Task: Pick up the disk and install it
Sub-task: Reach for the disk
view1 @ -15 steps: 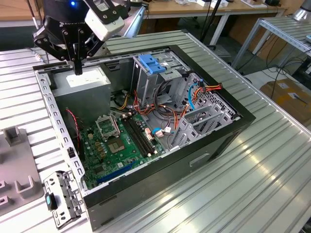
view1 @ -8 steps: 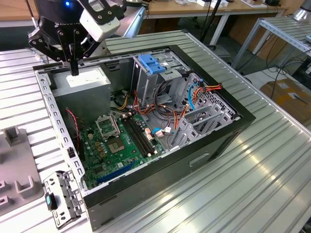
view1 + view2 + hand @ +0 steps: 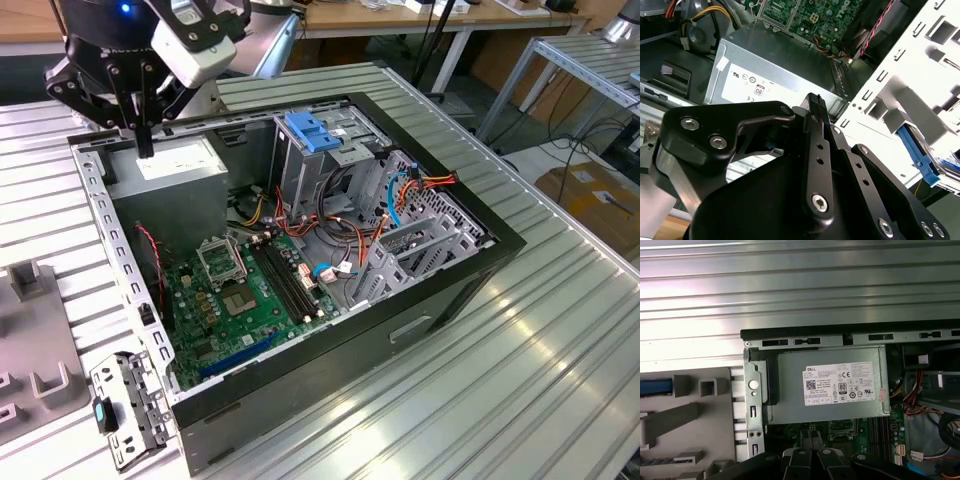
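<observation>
Above the grey power supply (image 3: 172,165) in a corner of the open computer case (image 3: 400,330), the black gripper (image 3: 145,145) hangs with its two thin fingers pressed together and nothing between them. Whether the tips touch the supply's white label cannot be told. The disk (image 3: 918,150) appears to lie outside the case, just past the perforated side frame (image 3: 100,215). There, in the second wrist view, a long blue side rail shows against pale metal, well apart from the gripper. A grey holder (image 3: 40,330) rests on the ribbed metal table (image 3: 530,380) beside the case. Inside the case are the green circuit board (image 3: 240,300) and a drive cage topped by a blue clip (image 3: 310,132).
</observation>
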You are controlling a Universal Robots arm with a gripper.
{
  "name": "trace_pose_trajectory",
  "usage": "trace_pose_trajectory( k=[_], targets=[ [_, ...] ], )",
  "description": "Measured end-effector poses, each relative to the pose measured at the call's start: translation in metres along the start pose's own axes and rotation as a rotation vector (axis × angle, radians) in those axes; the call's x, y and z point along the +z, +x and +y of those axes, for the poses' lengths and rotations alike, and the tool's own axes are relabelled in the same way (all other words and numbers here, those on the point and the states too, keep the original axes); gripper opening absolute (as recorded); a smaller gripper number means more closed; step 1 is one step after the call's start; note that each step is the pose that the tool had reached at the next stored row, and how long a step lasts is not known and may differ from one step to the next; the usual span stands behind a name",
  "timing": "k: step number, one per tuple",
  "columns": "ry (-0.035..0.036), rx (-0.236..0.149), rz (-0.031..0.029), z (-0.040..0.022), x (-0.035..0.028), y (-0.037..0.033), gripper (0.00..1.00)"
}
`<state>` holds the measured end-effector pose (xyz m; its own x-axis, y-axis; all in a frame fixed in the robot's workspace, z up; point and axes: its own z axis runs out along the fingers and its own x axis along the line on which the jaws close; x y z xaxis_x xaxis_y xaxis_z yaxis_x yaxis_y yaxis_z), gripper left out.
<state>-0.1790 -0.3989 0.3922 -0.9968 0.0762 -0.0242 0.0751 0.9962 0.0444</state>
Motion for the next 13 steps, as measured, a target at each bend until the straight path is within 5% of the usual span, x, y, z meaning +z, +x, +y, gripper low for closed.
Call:
trace_pose_trajectory(
  k=[13],
  targets=[
    [0.0000,0.000,0.0001,-0.0011,0.0000,0.0141,0.11]
  ],
)
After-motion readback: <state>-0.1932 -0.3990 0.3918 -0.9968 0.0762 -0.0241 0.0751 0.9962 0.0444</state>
